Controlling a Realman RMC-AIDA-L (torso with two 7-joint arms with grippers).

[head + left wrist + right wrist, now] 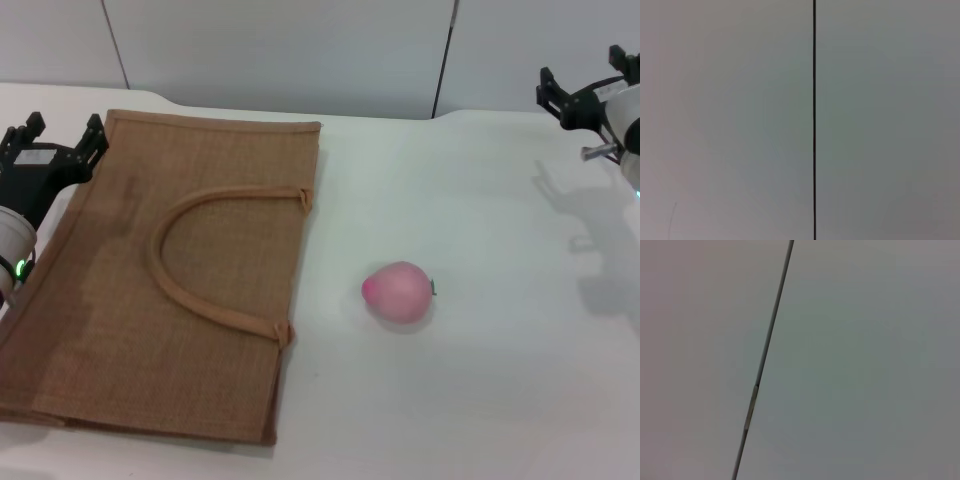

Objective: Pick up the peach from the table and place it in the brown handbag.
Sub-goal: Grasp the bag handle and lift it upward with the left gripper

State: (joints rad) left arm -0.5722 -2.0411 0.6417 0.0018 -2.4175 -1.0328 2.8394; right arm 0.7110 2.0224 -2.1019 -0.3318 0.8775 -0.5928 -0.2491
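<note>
The peach (399, 292), pale pink with a deeper pink tip, lies on the white table (480, 200) to the right of the brown handbag (160, 280). The bag lies flat at the left, its loop handle curving across its middle. My left gripper (62, 138) is raised at the far left, over the bag's left edge, its fingers spread and empty. My right gripper (585, 85) is raised at the far right, well away from the peach, fingers spread and empty. Both wrist views show only plain wall panels with a dark seam.
A grey panelled wall (300, 50) stands behind the table. The table's far edge has a shallow recess, starting just behind the bag.
</note>
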